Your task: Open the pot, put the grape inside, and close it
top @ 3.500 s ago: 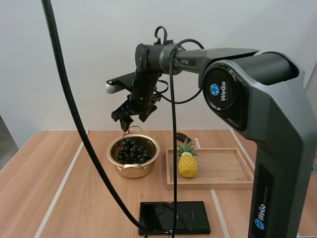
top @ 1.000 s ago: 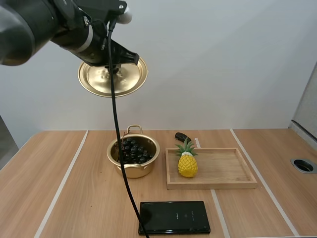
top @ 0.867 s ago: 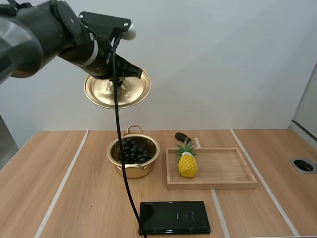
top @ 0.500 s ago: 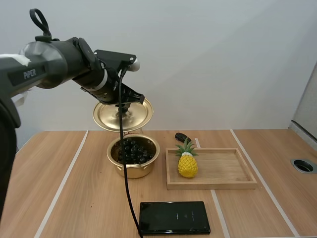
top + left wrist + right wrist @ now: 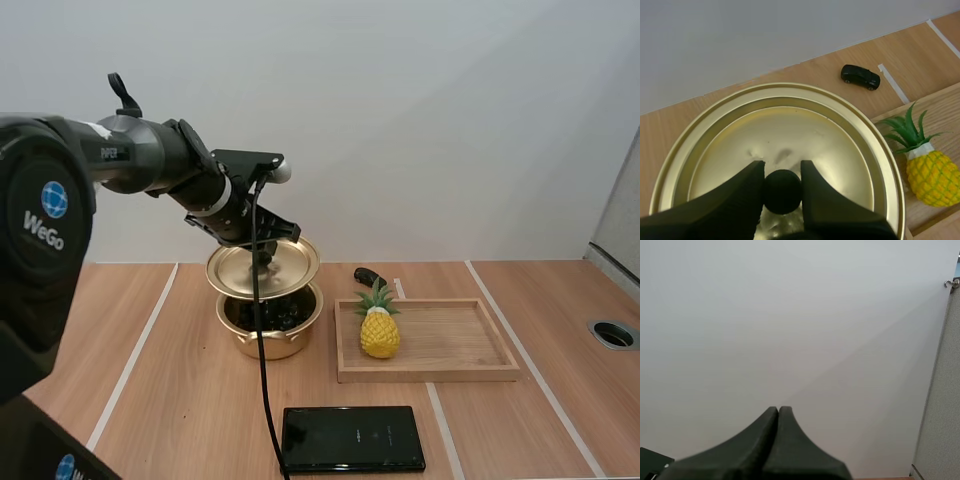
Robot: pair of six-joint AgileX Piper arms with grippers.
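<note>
Over the wooden table (image 5: pixel 150 400), the left arm reaches in from the left with its wrist bent down. The left gripper (image 5: pixel 782 172) pinches the lid (image 5: pixel 295 270) by its knob (image 5: pixel 782 194), just above the pot (image 5: pixel 275 342) holding the grapes (image 5: pixel 278 318). The right gripper (image 5: pixel 778 412) is clenched on nothing.

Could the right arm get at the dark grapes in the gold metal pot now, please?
Probably not: the round gold lid, pinched in the left gripper, hangs just over the gold metal pot, largely covering the dark grapes.
</note>
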